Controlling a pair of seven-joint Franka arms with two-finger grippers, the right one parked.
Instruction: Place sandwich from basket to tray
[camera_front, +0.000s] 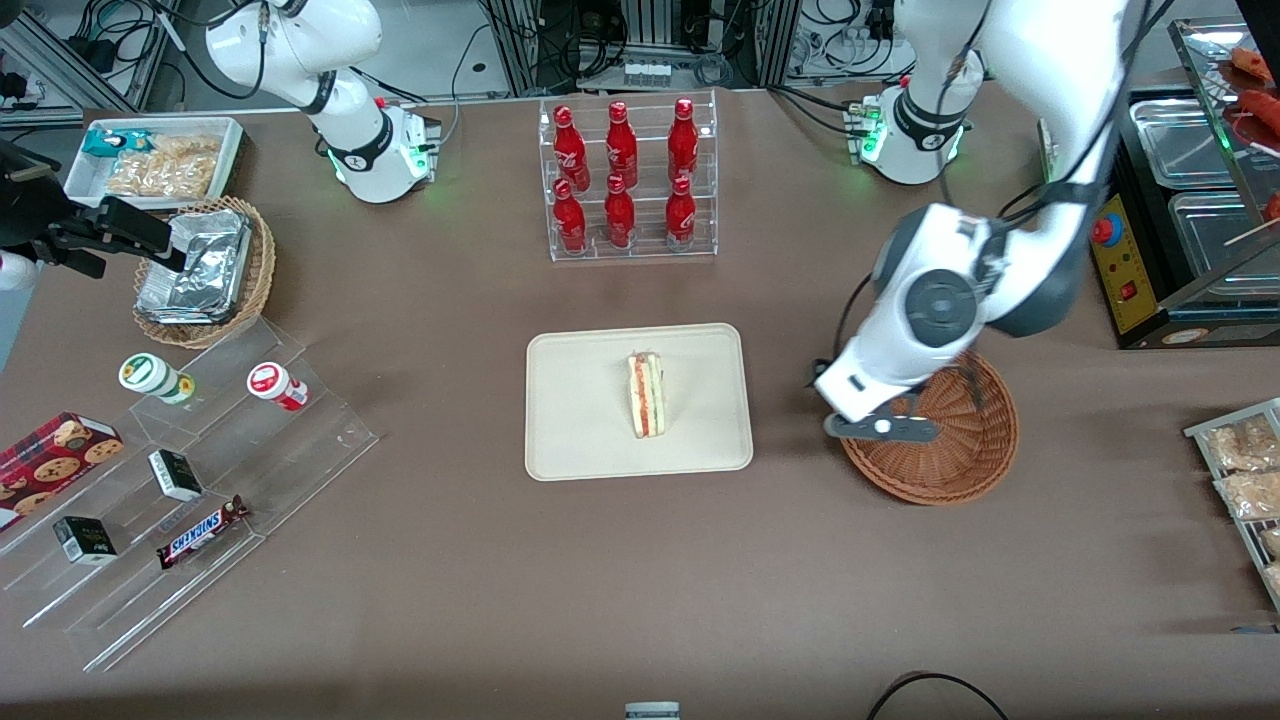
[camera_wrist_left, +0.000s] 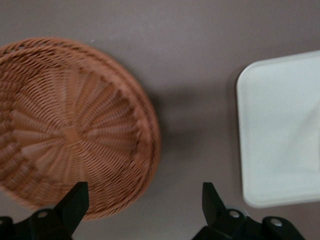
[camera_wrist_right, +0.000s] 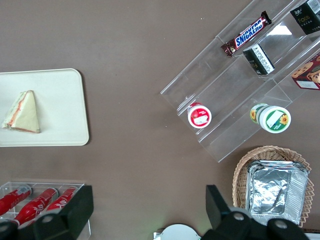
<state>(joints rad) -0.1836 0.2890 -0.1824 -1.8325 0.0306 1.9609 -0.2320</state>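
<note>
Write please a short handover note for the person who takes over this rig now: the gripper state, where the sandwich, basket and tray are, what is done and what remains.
Gripper: open and empty, over the edge of the basket that faces the tray.
Sandwich: lies on the tray, near its middle, filling edge up, apart from the rim.
Basket: nothing lies in it in the left wrist view; it stands on the table toward the working arm's end, beside the tray.
Done: the sandwich is out of the basket, released on the tray.
Left: probably only to move the arm away from the basket; no further pick seems needed.
</note>
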